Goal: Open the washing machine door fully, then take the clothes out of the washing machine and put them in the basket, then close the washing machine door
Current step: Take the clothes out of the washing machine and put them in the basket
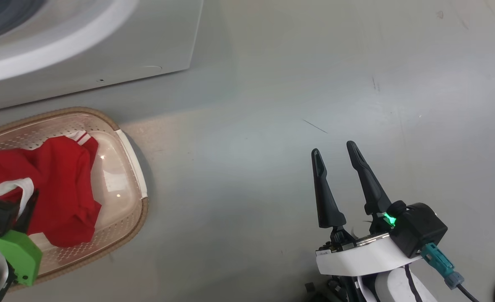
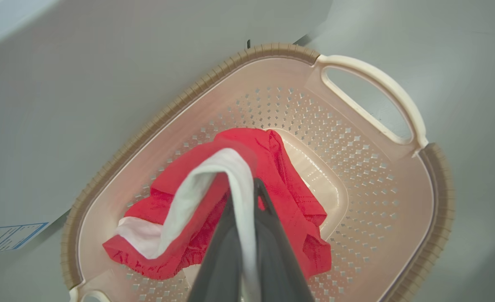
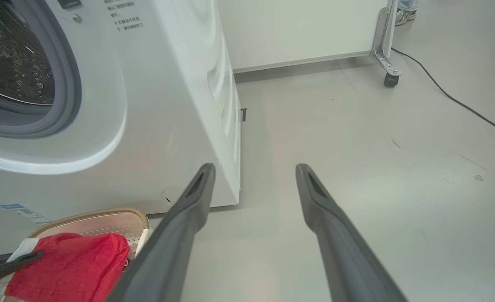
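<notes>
Scuffed pale grey floor (image 1: 356, 63). At 12 o'clock in the right wrist view, a white partition (image 3: 297, 29) stands on a castor (image 3: 391, 79); a black cable (image 3: 453, 98) runs toward 3 o'clock.

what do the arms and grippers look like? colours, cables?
Right gripper: two long, dark grey tapered fingers, a black block with a green light, white wrist shell, teal connector with a dark cable. Left gripper: same dark fingers; head view shows a bright green block, a teal connector and pale casing.

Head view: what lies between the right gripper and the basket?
Only bare grey floor separates the right gripper from the basket, seen in the head view.
</notes>
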Robot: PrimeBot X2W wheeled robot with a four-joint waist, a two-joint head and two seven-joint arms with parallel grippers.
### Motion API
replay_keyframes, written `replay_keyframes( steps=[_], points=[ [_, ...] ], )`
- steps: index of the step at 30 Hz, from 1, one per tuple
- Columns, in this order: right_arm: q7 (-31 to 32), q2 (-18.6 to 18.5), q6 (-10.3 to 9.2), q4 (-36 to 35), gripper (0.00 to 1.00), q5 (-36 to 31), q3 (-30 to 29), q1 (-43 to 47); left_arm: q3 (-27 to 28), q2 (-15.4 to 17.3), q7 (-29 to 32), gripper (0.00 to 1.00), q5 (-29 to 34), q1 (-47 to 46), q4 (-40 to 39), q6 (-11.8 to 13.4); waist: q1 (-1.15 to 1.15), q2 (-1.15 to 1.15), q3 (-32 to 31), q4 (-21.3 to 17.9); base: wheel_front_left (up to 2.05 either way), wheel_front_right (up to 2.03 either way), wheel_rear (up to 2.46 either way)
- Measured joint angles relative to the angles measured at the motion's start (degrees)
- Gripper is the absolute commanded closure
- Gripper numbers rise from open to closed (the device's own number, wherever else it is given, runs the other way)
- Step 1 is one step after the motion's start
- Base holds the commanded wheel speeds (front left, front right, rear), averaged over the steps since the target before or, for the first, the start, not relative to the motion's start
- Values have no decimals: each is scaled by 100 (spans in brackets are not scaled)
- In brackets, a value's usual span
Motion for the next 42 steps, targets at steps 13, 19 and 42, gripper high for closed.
replay_keyframes(
  steps=[13,19,42],
  points=[
    [0,8,0,-69,0,-44,-120,-8,-73,-210,248,0,-520,-188,918,-22,0,0,292,-112,0,0,0],
    [0,8,0,-21,0,-49,-163,-26,-319,-352,256,0,-637,-354,1081,-42,0,0,187,-13,0,0,0],
    [0,0,-1,650,0,-136,-812,-278,-654,-927,-331,0,-1042,-795,967,-42,0,0,-1052,714,0,0,0]
  ],
)
